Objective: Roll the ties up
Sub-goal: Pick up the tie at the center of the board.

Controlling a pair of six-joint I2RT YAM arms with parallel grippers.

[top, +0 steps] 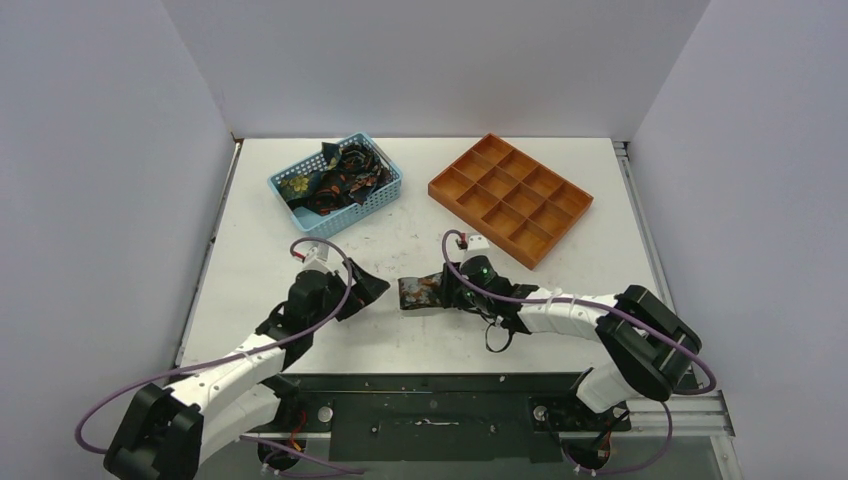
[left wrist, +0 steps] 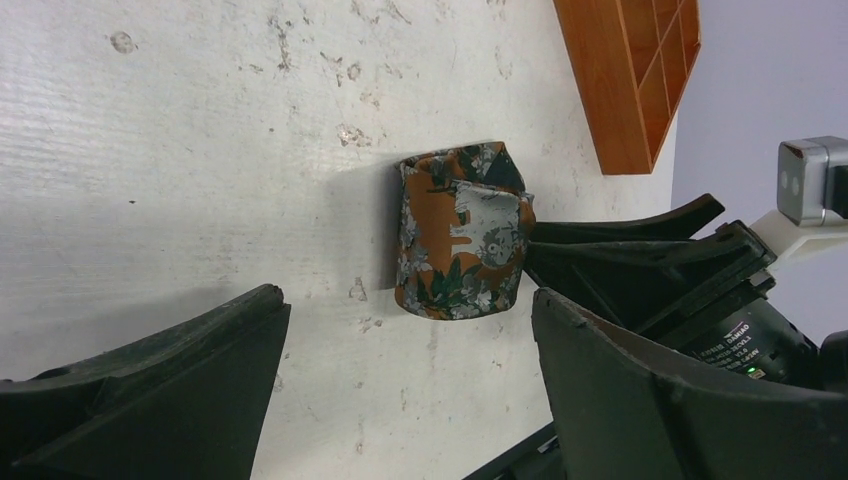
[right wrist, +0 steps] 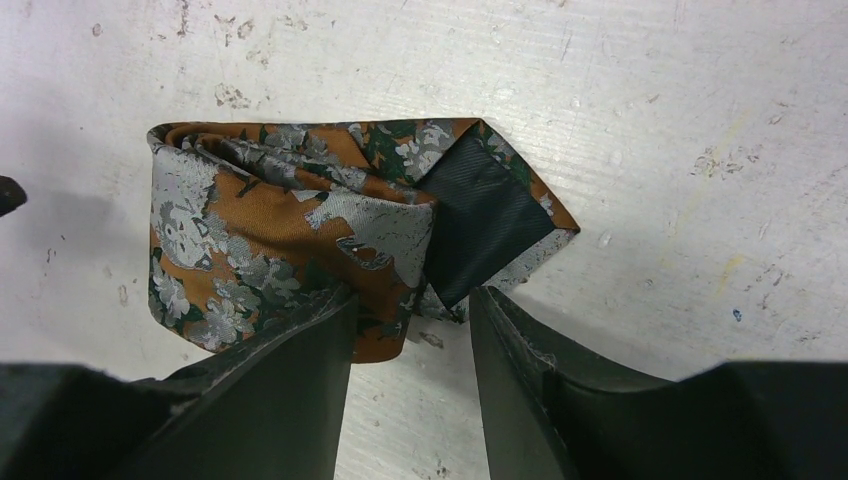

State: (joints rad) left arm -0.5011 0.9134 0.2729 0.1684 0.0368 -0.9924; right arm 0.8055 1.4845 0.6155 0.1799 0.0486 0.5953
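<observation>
At the back left, the blue basket holds more ties in a heap. Nearer, the left tool hangs with its fingers wide apart, holding nothing, just left of the rolled tie. This tie lies on the table at centre, between the two arms. The roll looks loose, with its dark-lined pointed end sticking out from under it. The right tool has its fingers part way apart over the roll's near edge, not clamped. To finish well, I judge it should lift off straight and slowly, since a snagged finger could unwind the tail. The orange tray sits at back right.
</observation>
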